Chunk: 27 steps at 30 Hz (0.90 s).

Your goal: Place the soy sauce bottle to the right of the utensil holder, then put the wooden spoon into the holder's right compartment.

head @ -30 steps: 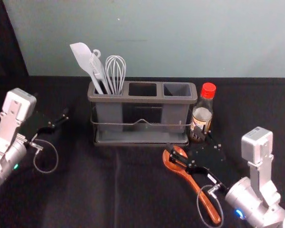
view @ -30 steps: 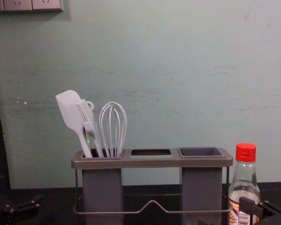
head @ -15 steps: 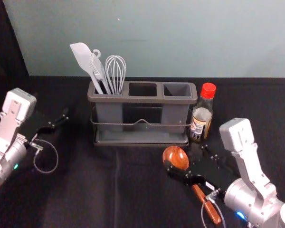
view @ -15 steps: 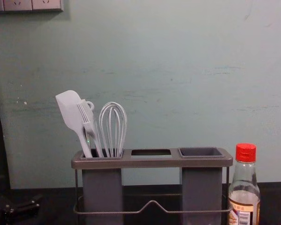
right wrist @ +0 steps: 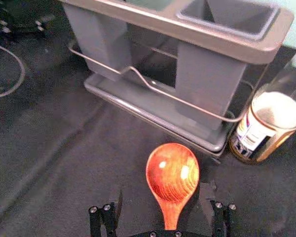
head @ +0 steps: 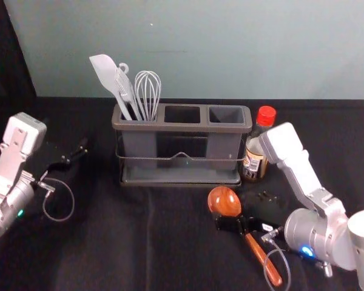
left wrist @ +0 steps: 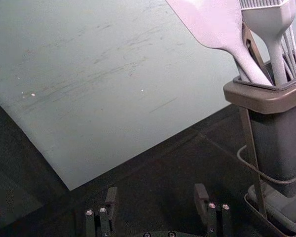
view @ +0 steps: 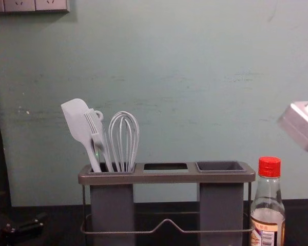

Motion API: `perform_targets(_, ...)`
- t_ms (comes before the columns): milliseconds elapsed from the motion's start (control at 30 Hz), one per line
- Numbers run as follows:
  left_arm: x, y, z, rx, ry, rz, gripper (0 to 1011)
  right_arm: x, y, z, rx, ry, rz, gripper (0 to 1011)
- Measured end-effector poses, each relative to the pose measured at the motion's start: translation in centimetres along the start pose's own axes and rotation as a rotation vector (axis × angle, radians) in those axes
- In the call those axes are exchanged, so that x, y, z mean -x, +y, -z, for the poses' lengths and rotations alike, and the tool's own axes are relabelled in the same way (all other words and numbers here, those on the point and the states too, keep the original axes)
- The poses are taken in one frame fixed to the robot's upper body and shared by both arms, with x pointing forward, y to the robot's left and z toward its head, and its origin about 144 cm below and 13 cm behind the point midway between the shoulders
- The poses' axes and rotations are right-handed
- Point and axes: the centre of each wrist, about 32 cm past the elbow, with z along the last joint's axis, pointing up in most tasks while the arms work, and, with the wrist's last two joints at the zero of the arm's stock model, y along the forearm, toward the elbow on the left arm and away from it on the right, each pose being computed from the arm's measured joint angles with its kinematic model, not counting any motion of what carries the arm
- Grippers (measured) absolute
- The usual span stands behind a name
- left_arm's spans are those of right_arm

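Three openings line the top of a grey plastic utensil holder with a thin wire rail (head: pixel 182 127), which stands upright on the black cloth-covered worktop (head: pixel 109 254). In its left compartment lean a white spatula (head: pixel 104 73), a pale flat brush (view: pixel 95 128) and a whisk with looped wires (head: pixel 147 91), their heads up above the rim.

The clear glass soy sauce bottle with a red cap and a printed label (view: pixel 267 215) stands upright just beside the holder, on its right; whether the two touch, I cannot tell. In the head view the pale housing of the right arm covers part of the bottle.

The glossy reddish-brown wooden spoon (head: pixel 224 201) lies on the worktop in front of the holder's right end, its round bowl toward the holder and its handle slanting away to the near right. The right gripper (head: pixel 238 209) is low over it; its jaws stand apart, one on either side of the spoon's neck, with dark cloth visible between them and the wood.

The left gripper (head: pixel 79 147) is parked to the left of the holder, well apart from it, and its jaws stand wide apart over the dark cloth.
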Motion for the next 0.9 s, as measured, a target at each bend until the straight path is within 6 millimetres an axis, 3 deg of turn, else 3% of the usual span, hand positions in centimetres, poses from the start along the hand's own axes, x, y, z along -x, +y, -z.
perform_targets(433,0.0,0.0,0.0,0.0,0.0,0.0,1000,-1.5,2.8,-2.1,0.094,0.048,-0.01,1002)
perform_targets(900,0.0,0.0,0.0,0.0,0.0,0.0,1000,-1.7,5.3,-3.3,0.146,0.038,-0.002,1002)
